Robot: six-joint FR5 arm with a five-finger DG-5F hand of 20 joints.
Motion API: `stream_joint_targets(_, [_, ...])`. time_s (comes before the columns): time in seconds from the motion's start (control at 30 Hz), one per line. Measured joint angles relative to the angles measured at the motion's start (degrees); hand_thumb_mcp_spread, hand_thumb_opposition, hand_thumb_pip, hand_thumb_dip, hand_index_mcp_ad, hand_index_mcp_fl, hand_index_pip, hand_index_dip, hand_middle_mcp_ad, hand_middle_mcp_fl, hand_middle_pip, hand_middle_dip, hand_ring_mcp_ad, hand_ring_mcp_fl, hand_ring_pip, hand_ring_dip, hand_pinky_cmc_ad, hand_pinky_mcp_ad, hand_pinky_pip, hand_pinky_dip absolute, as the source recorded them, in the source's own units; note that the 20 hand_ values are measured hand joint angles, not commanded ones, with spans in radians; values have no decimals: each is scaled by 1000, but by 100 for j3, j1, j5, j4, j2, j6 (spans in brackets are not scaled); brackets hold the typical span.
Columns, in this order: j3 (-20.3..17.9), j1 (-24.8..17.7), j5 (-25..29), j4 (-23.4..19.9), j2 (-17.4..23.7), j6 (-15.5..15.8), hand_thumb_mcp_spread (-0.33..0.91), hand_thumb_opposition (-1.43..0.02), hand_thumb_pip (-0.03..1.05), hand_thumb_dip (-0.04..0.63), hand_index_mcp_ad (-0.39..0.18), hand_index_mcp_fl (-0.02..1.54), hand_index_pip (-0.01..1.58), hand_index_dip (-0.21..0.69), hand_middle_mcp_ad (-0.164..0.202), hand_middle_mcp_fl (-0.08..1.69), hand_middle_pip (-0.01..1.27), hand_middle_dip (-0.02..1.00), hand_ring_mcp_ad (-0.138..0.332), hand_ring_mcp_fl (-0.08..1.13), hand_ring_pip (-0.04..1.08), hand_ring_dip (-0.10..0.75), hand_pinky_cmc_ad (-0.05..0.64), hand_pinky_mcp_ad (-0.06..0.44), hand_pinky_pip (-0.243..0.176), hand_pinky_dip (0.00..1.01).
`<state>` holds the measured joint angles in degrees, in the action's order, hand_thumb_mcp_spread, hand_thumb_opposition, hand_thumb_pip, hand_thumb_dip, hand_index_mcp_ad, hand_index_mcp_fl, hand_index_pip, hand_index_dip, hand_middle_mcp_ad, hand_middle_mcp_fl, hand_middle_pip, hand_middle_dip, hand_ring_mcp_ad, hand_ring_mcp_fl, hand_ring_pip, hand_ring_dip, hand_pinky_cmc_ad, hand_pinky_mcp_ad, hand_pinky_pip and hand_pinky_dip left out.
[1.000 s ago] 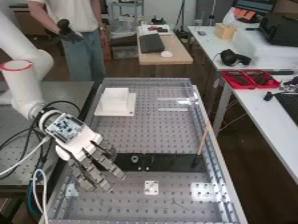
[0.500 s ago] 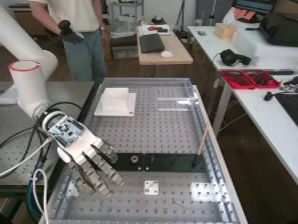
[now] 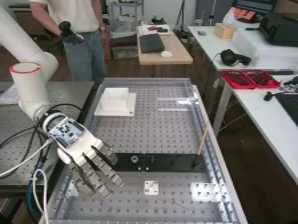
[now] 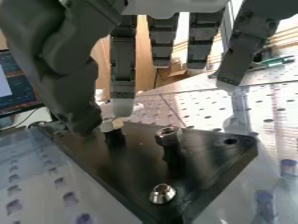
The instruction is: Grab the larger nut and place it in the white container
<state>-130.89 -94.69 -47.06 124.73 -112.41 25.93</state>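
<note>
"High view, where's the hand point(image 3: 78, 146)?"

"Above the perforated tray point(image 3: 143, 131), near the black plate point(image 3: 176, 163). Farther up the tray stands the white container point(image 3: 114, 102)."

"And its fingers point(image 4: 123, 65)?"

"Partly closed."

"Which nut is larger?"

"Can't tell. In the wrist view, 2 sit atop dark posts on the plate: the first nut point(image 4: 112, 125) close to the thumb point(image 4: 63, 60), the second nut point(image 4: 169, 135) farther from it."

"Touching the first?"

"Can't tell. A rounded metal piece point(image 4: 161, 193) is near the plate's corner."
</note>
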Motion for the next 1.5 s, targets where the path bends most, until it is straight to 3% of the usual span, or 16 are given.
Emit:
stream_joint_targets(0.3, [-15,-13,25,-109,-68,63,253,-836,817,204,-122,10,1566,178,68,3,126,169,159,0,251,47,346,314,-105,810])
stream_joint_targets(0.77, [-21,-36,63,-407,-116,419,278,-836,817,204,-122,10,1560,154,68,3,126,169,159,-2,272,31,342,314,-105,859])
stream_joint_targets(1.5, [-69,-212,274,-449,-84,596,279,-836,817,204,-122,10,1562,154,68,3,126,171,162,0,298,17,342,311,-105,913])
